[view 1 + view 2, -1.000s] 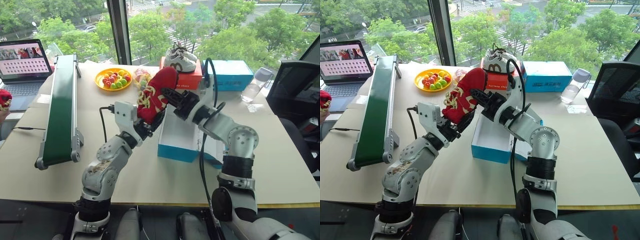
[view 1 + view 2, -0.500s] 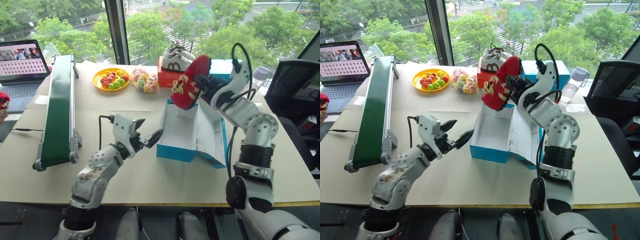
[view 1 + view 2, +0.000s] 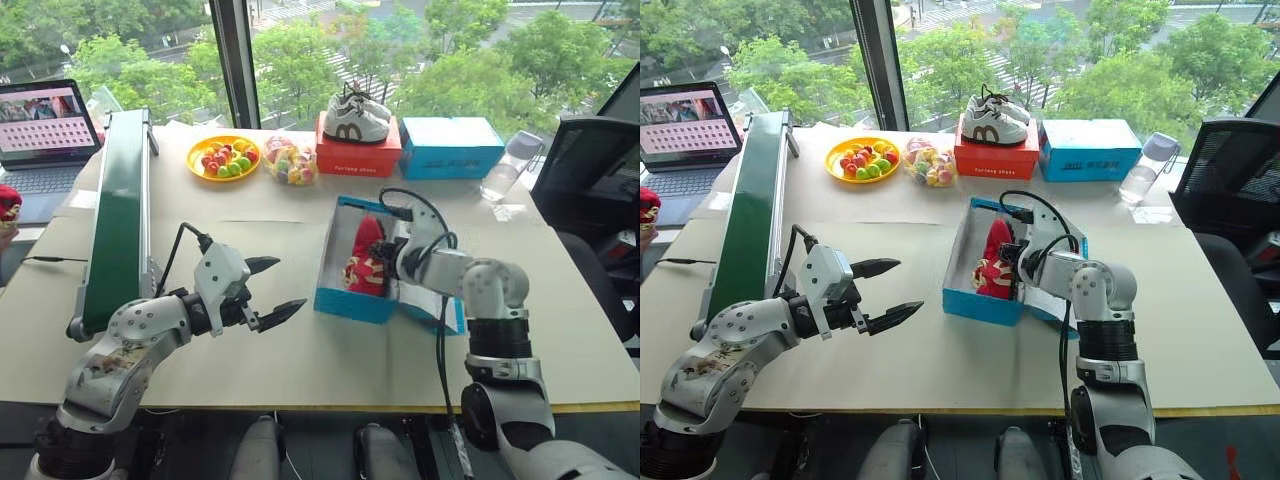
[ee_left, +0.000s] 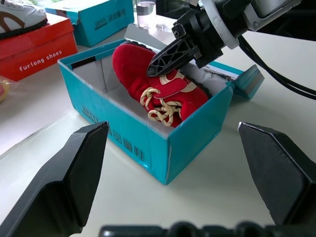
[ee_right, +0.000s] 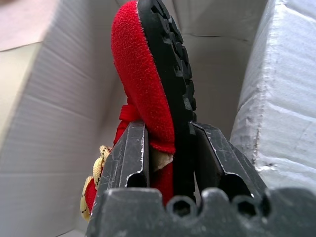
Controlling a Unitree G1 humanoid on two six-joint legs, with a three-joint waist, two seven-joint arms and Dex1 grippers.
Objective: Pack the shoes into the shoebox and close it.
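Note:
The bright blue shoebox (image 3: 348,303) stands open mid-table, its lid flap (image 3: 440,300) lying to the right. One red shoe (image 3: 365,258) with cream laces stands on its side inside the box. My right gripper (image 3: 388,262) reaches into the box and is shut on this shoe near its black sole (image 5: 170,59); the fingers (image 5: 129,153) press on both sides of it. My left gripper (image 3: 290,283) hovers open over the table left of the box, holding nothing. In the left wrist view the shoe (image 4: 163,89) leans inside the shoebox (image 4: 197,133).
A green conveyor (image 3: 120,210) runs along the left side, with a laptop (image 3: 40,130) beyond it. At the back stand a yellow fruit plate (image 3: 227,157), a candy bag (image 3: 285,160), a red box (image 3: 358,160) with white sneakers, a lettered blue box (image 3: 452,147) and a bottle (image 3: 505,170).
My right gripper carried the red shoe from above the table down into the shoebox. My left arm drew back to the left, away from the shoe, and stays open.

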